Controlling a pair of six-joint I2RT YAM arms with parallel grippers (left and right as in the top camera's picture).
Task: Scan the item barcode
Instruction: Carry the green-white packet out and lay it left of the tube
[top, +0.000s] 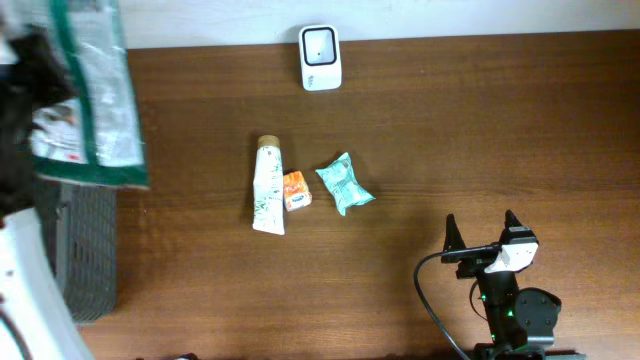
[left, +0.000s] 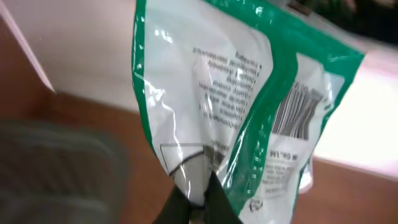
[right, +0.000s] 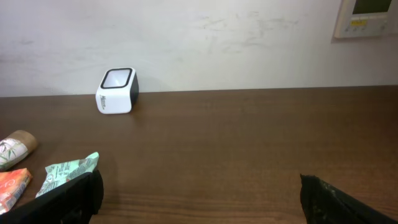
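Green-and-white pouch hung in the air over the far left edge of the table, above a grey basket. The left gripper had its fingers pinched tight on the pouch's lower edge. In the left wrist view the pouch's printed back faced the camera, with the barcode on its right panel, tilted. The white scanner stood at the table's far edge against the wall, well apart from the pouch. Near the middle of the table lay a cream tube, a small orange packet just beside it, and a teal packet next to that. The right gripper sat low at the near right of the table, its fingers spread wide with nothing between them, pointing toward the wall to the right of the scanner.
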